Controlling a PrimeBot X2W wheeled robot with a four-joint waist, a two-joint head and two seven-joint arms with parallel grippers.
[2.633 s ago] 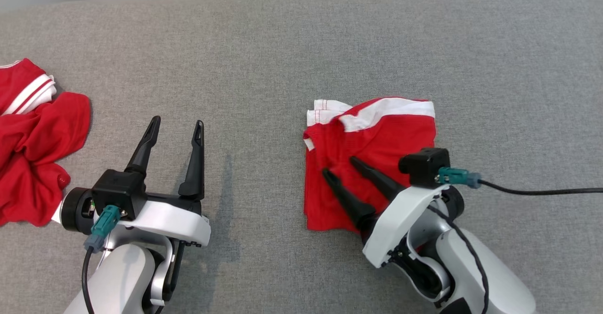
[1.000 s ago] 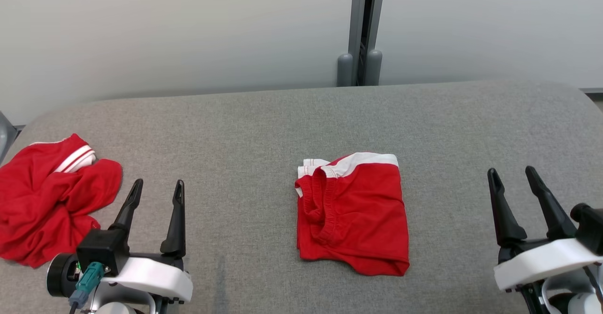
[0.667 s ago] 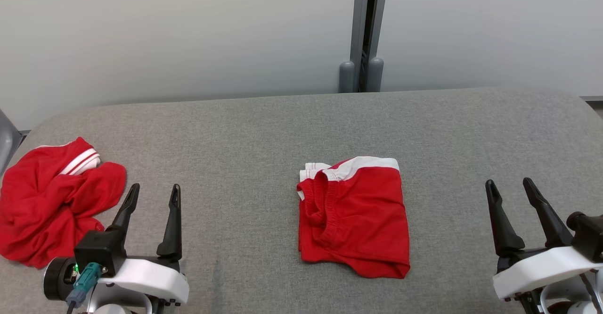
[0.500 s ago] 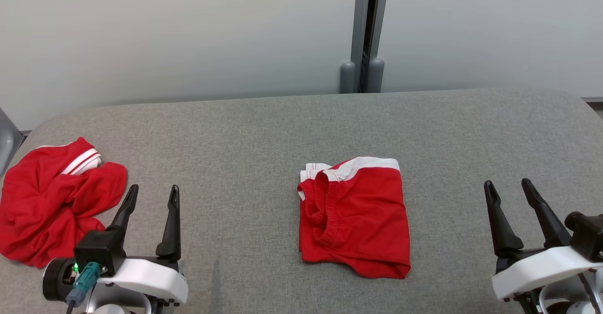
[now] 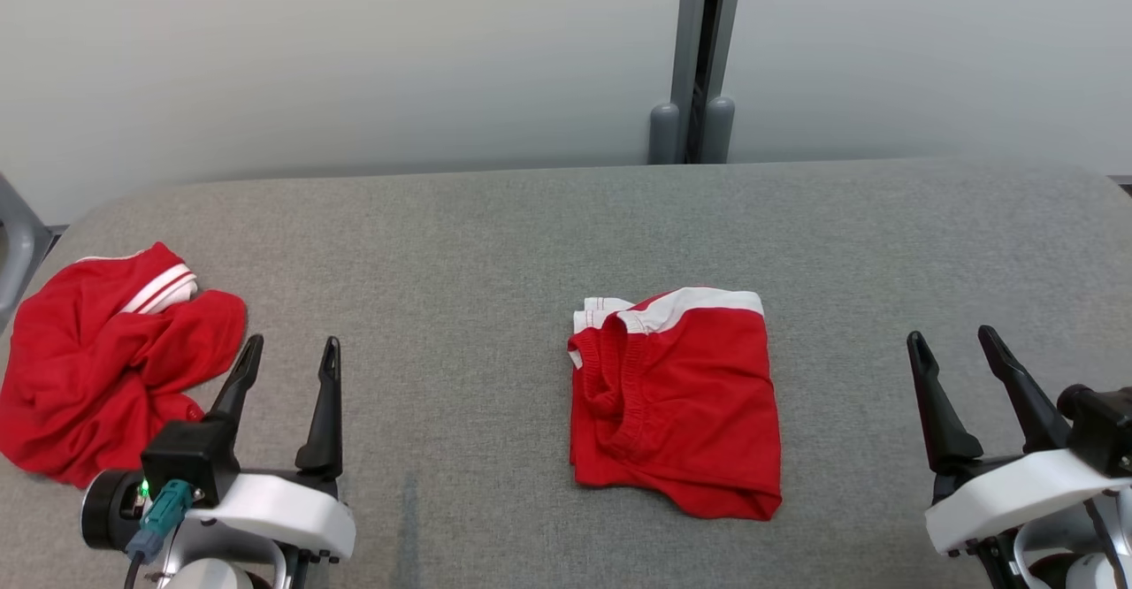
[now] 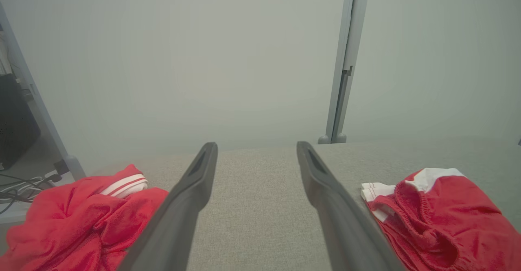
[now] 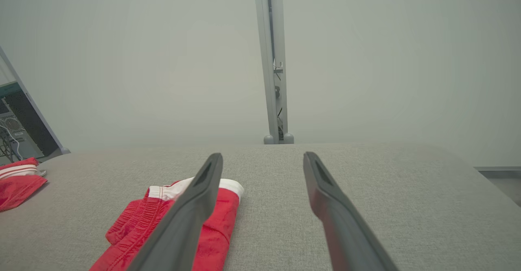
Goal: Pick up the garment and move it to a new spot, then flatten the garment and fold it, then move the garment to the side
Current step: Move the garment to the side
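Observation:
The garment point(image 5: 676, 399) is a pair of red shorts with a white band, folded into a compact rectangle in the middle of the grey padded table point(image 5: 495, 244). No gripper touches it. My left gripper point(image 5: 294, 341) is open at the lower left, well to the left of the shorts. My right gripper point(image 5: 950, 334) is open at the lower right, a short way to their right. In the left wrist view the left gripper point(image 6: 256, 145) is empty, with the garment point(image 6: 439, 214) at the lower right. The right gripper point(image 7: 262, 155) is also empty, with the garment point(image 7: 130, 226) at the lower left.
A second, crumpled red garment point(image 5: 97, 368) with white stripes lies at the table's left edge, just left of my left gripper; I also see this crumpled garment point(image 6: 81, 218) from the left wrist. A grey post point(image 5: 699, 49) and a pale wall stand behind the table.
My right gripper, which lay over the folded shorts 2.6 s ago, has drawn back to the right, open and empty. The head view has lifted. Over the last second only the view shifted slightly.

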